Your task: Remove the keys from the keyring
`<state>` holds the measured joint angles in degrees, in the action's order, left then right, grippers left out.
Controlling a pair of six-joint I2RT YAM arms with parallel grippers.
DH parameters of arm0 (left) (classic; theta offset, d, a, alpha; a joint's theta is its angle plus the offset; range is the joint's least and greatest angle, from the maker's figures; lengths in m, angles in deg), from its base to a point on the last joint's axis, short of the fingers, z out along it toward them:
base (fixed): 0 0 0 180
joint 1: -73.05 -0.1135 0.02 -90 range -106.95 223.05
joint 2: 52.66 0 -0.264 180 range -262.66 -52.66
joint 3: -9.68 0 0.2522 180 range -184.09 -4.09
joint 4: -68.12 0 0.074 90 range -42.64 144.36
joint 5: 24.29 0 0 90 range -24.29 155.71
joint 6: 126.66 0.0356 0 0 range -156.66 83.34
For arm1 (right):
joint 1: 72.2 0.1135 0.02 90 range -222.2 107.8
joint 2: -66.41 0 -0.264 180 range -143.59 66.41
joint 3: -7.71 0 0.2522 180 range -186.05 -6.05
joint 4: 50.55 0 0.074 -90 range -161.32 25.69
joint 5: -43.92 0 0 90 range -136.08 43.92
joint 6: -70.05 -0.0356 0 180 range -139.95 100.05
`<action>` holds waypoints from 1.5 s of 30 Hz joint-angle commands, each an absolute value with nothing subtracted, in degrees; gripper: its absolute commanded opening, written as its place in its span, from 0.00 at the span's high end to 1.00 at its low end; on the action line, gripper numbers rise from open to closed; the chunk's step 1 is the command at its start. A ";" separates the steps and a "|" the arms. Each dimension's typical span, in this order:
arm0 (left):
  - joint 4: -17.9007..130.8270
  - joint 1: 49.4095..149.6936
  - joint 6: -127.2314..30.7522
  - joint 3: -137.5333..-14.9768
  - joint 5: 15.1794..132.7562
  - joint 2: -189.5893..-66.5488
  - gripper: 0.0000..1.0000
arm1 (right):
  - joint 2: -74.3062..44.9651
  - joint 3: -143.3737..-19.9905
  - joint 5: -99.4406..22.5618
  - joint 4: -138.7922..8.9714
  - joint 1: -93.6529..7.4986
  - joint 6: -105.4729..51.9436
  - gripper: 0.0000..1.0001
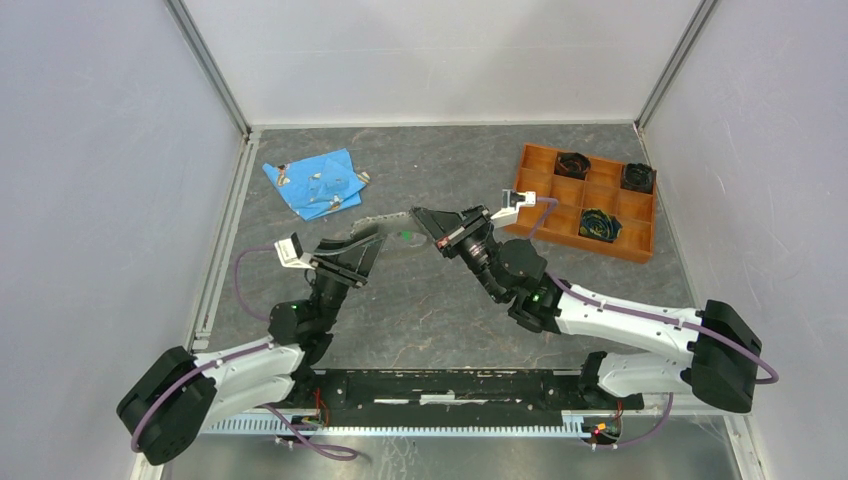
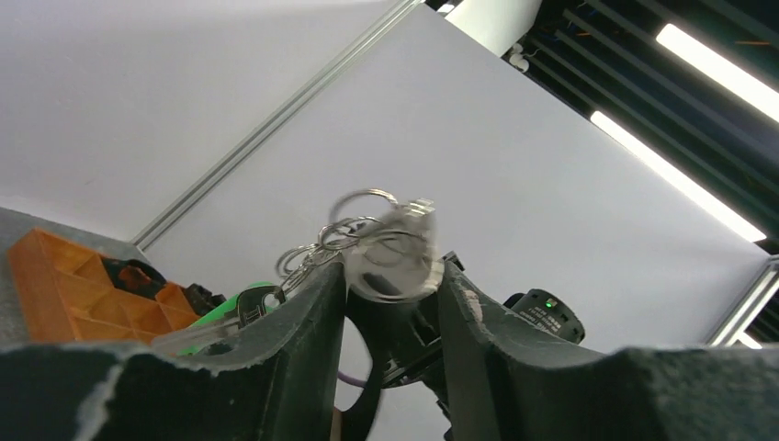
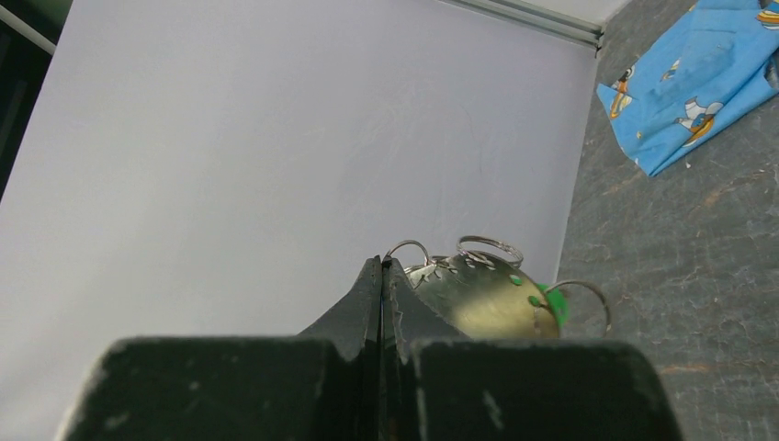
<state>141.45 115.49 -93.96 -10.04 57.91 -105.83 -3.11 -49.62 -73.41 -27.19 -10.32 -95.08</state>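
Pinch of the right gripper (image 3: 382,266) is clenched on the edge of the flat grey metal keyring (image 3: 478,294), in the air above the dark desk (image 1: 420,300). Opposite, the left gripper (image 2: 393,276) brackets the bunch; whether it grasps, I cannot tell. It should take one of the small silvery metal keys (image 2: 230,312) only and slide slowly.

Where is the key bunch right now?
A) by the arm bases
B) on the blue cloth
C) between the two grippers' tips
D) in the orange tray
C: the key bunch sits where the tips of the left gripper and right gripper meet.
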 commanded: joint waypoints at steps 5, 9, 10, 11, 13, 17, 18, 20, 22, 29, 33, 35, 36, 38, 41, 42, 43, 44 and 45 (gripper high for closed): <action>133.52 115.24 -95.34 -12.38 57.38 -101.04 0.67 | 0.84 -47.33 -75.15 -26.97 -9.99 -92.91 0.99; 116.60 115.24 -96.99 -15.69 56.10 -96.39 0.93 | 2.51 -45.51 -73.86 -28.99 -10.02 -90.10 0.97; 110.94 115.24 -96.92 -17.08 55.86 -95.13 0.97 | 2.88 -45.20 -73.25 -29.38 -9.96 -89.05 0.95; 105.89 115.24 -96.86 -18.50 55.93 -94.07 0.98 | 3.48 -44.95 -72.51 -30.77 -10.02 -87.69 0.92; 96.58 115.20 -96.86 -21.01 55.97 -91.91 0.98 | 4.93 -44.33 -71.14 -34.01 -10.02 -84.75 0.82; 76.09 114.40 -95.17 -28.24 59.07 -89.86 0.98 | 8.95 -43.42 -69.68 -41.10 -9.94 -75.34 0.51; 72.58 113.72 -95.07 -29.46 60.88 -89.89 0.98 | 10.12 -43.32 -68.96 -42.78 -10.02 -71.50 0.44; 67.06 111.80 -95.02 -31.45 66.00 -90.01 0.98 | 12.68 -42.89 -68.16 -46.79 -10.05 -65.70 0.33; 63.27 109.26 -94.50 -32.94 72.04 -90.18 0.98 | 15.73 -41.91 -67.18 -50.13 -10.09 -59.65 0.25; 56.64 100.66 -92.15 -37.43 92.70 -93.44 0.98 | 26.01 -34.94 -62.52 -54.87 -10.20 -44.04 0.14; 57.81 98.93 -91.58 -39.13 101.99 -97.20 0.98 | 27.72 -32.93 -54.60 -55.81 -10.43 -39.12 0.13; 57.74 98.65 -90.51 -40.30 105.56 -99.06 0.98 | 28.01 -31.90 -50.57 -55.38 -10.94 -38.43 0.13; 57.26 98.63 -89.79 -41.02 107.11 -99.83 0.98 | 28.17 -31.27 -47.70 -54.51 -11.89 -38.57 0.13; 56.09 98.60 -88.27 -42.20 109.25 -101.25 0.98 | 28.30 -30.35 -41.94 -52.75 -13.66 -39.93 0.13; 56.16 98.54 -86.91 -43.35 113.59 -103.48 0.98 | 27.64 -28.28 -32.52 -49.15 -17.68 -43.97 0.14; 56.01 98.54 -86.55 -43.60 114.40 -103.95 0.98 | 27.36 -27.23 -28.73 -47.01 -19.33 -46.16 0.15; 55.74 98.54 -86.19 -43.83 114.51 -104.50 0.98 | 26.91 -26.14 -25.42 -44.77 -20.86 -48.44 0.17; 55.39 98.54 -85.69 -43.98 114.69 -104.78 0.98 | 26.44 -24.82 -21.67 -41.61 -22.69 -51.28 0.19; 55.64 98.55 -85.40 -44.06 115.43 -105.56 0.98 | 25.84 -23.88 -19.26 -39.42 -23.90 -53.47 0.22</action>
<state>55.64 98.90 -89.63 -41.08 108.71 -104.19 27.06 -27.04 -35.38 -50.51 -19.58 -45.27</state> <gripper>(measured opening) 0.033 0.820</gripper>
